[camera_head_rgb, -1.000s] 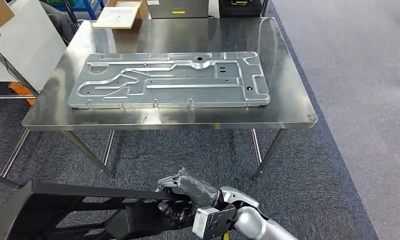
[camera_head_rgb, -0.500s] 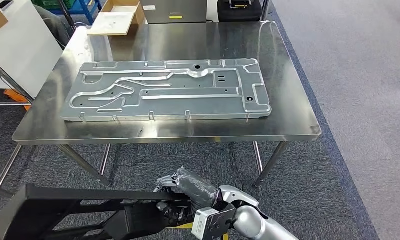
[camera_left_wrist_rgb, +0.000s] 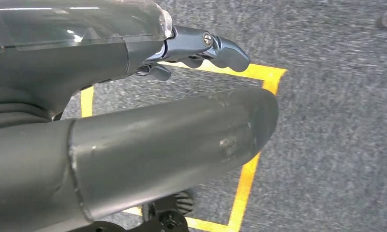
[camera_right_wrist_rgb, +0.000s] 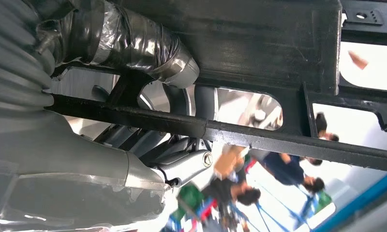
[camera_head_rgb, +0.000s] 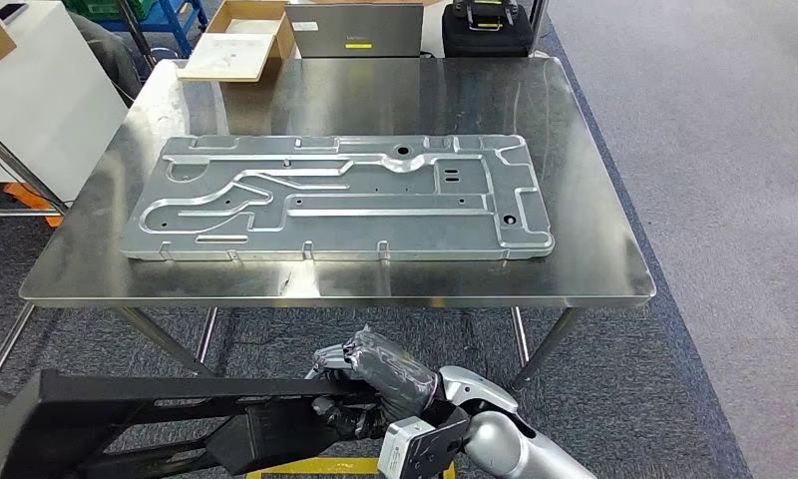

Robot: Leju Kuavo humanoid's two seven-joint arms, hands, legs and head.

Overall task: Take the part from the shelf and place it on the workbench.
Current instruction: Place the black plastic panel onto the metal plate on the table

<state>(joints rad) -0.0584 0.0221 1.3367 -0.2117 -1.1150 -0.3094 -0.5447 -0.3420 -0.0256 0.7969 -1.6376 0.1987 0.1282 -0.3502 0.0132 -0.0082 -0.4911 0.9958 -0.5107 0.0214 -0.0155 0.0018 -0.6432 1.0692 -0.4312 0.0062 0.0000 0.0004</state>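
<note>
Head view: the right hand (camera_head_rgb: 375, 384), wrapped in grey tape, is clenched around the top bar of a black frame part (camera_head_rgb: 126, 414), which reaches away to that hand's left, low and close to the robot and clear of the counter. In the right wrist view the taped thumb (camera_right_wrist_rgb: 133, 41) lies over one side of the part (camera_right_wrist_rgb: 259, 53) and the darker fingers (camera_right_wrist_rgb: 182, 162) curl under a thin bar of it, so the grasp is firm. In the left wrist view the left hand (camera_left_wrist_rgb: 201, 48) hangs over grey carpet (camera_left_wrist_rgb: 336, 121) marked with yellow tape (camera_left_wrist_rgb: 249, 179); its fingers are spread open. Beyond the right hand stands the steel counter (camera_head_rgb: 595, 279), its near edge just ahead of the fingers. On it, farther out, lies a large flat metal panel (camera_head_rgb: 335, 200) with raised ribs and holes. Past the counter's far edge, well away from the hand, sit a cardboard box (camera_head_rgb: 237, 42), a grey laptop (camera_head_rgb: 353, 30) and a black case (camera_head_rgb: 487, 28).
</note>
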